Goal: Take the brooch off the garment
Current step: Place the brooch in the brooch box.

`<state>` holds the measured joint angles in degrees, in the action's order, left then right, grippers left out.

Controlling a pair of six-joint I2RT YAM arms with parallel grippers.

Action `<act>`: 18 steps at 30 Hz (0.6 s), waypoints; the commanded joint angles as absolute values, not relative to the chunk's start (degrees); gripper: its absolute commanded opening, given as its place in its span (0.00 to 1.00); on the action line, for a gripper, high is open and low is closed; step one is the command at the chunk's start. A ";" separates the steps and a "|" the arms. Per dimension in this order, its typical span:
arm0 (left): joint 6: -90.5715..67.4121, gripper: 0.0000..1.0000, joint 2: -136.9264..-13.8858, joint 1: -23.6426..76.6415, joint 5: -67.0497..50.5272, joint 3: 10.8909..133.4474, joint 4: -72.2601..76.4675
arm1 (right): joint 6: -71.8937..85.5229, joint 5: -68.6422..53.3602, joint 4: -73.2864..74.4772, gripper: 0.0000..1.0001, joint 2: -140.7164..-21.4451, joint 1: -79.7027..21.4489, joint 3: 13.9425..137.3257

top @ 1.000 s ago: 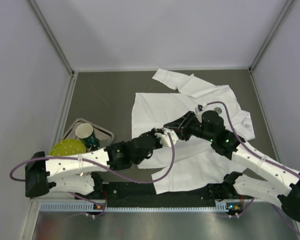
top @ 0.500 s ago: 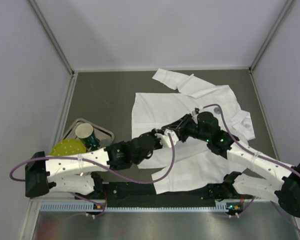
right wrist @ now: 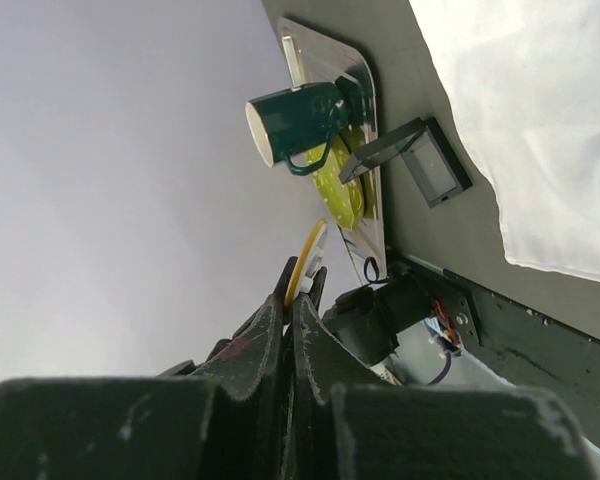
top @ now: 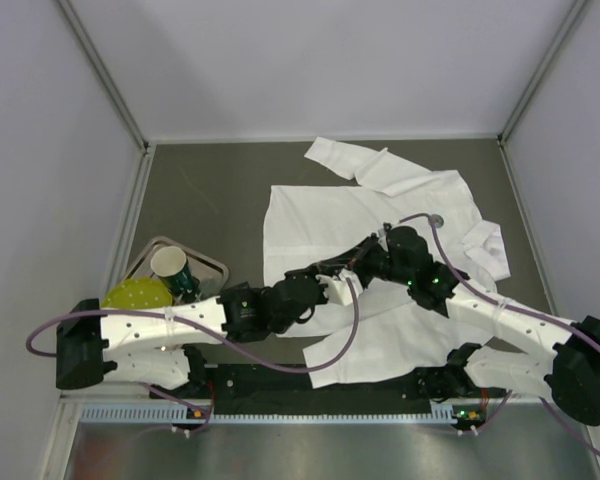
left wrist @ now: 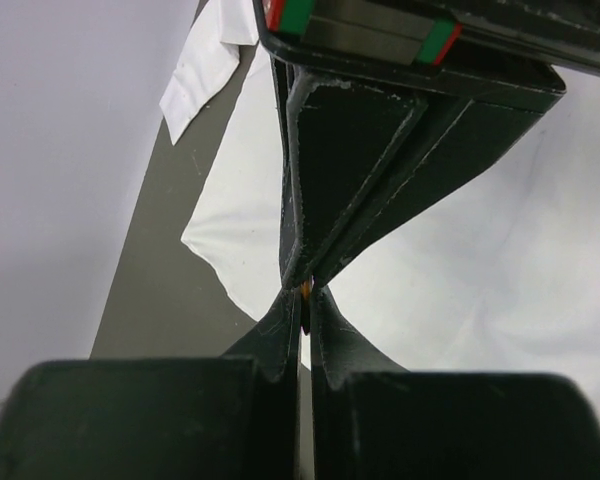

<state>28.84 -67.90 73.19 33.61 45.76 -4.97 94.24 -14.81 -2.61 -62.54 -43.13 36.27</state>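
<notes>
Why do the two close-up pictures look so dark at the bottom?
Left wrist view: the left gripper sits at the lens, dark and soft against the bright shirt. Right wrist view: the right gripper likewise, before a pale wall. Top view: evenly lit.

The shirt [top: 320, 215] is thin white cloth, matt and lightly creased, on a matt grey table [top: 205, 190]. The green mug [right wrist: 295, 118] is glossy; its tray [right wrist: 330, 55] looks like shiny metal.
</notes>
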 commanded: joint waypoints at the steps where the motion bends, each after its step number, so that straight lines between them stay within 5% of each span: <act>1: 26.82 0.00 -66.89 74.09 34.97 47.64 -3.25 | 93.61 -14.59 -6.59 0.00 -63.37 -44.47 37.00; 5: 20.49 0.31 -65.40 74.00 35.34 48.43 -6.49 | 90.97 -14.41 -8.70 0.00 -63.54 -44.47 36.74; 8: 14.61 0.39 -61.71 74.09 32.97 48.08 -9.92 | 87.55 -13.37 -13.88 0.00 -63.11 -44.47 35.51; 9: 11.63 0.59 -58.57 74.00 32.26 47.38 -11.06 | 85.54 -13.01 -14.67 0.00 -62.93 -44.39 35.25; 11: 8.54 0.71 -54.78 74.09 29.72 46.76 -12.82 | 82.63 -13.27 -17.31 0.00 -63.10 -44.38 34.98; 18: -8.93 0.83 -32.20 74.00 29.78 50.08 -20.82 | 68.13 -20.03 -34.06 0.00 -67.41 -44.91 30.60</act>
<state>4.34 -41.63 73.80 29.34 46.09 -16.91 79.35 -15.22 -17.63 -64.53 -43.68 34.33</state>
